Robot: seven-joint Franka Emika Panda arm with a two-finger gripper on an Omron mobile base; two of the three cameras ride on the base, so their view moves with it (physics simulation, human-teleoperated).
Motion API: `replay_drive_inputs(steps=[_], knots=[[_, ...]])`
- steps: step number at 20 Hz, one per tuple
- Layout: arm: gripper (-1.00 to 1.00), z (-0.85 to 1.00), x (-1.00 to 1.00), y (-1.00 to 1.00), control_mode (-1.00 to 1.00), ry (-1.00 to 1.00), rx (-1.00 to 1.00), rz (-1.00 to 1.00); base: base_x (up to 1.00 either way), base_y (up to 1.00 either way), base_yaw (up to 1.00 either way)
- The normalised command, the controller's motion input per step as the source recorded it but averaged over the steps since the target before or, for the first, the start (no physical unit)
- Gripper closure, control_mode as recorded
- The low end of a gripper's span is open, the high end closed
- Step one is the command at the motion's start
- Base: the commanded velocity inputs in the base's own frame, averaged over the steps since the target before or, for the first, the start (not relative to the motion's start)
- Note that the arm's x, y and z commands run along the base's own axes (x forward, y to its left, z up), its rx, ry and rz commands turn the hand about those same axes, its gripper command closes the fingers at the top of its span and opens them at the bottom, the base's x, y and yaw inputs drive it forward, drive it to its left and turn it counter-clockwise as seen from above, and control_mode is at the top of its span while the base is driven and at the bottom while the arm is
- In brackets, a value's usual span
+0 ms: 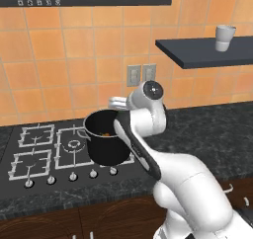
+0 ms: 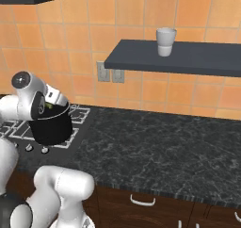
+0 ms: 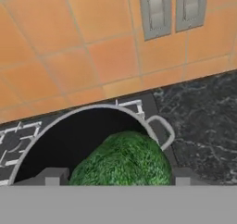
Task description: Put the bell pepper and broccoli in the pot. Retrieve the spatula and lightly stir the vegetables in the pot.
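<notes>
The black pot (image 1: 105, 145) stands on the front right burner of the stove (image 1: 37, 151). A small orange-red bell pepper (image 1: 105, 133) lies inside it. My gripper (image 3: 118, 177) hangs over the pot's mouth, shut on the green broccoli (image 3: 122, 163), which fills the gap between the fingertips (image 3: 53, 176). In the right base view a bit of the broccoli (image 2: 49, 105) shows under the hand, just above the pot (image 2: 52, 128). In the hand view the pot's rim (image 3: 83, 109) curves under the broccoli, with one side handle (image 3: 164, 130) to the right.
A white cup (image 1: 225, 37) stands on a dark wall shelf (image 1: 207, 53) to the upper right. Two wall outlets (image 3: 171, 10) sit on the orange tiles behind the pot. The dark stone counter (image 2: 155, 151) stretches to the right of the stove.
</notes>
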Motion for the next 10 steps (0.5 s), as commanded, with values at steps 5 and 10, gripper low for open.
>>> replay_drive_inputs(steps=[5, 10], knots=[[1.0, -0.75, 0.73, 0.49, -1.0, 0.16, -0.03, 0.1, 0.0, 0.0, 0.0], [1.0, -0.73, 0.57, 0.52, -1.0, 0.08, -0.1, 0.09, 0.0, 0.0, 0.0]])
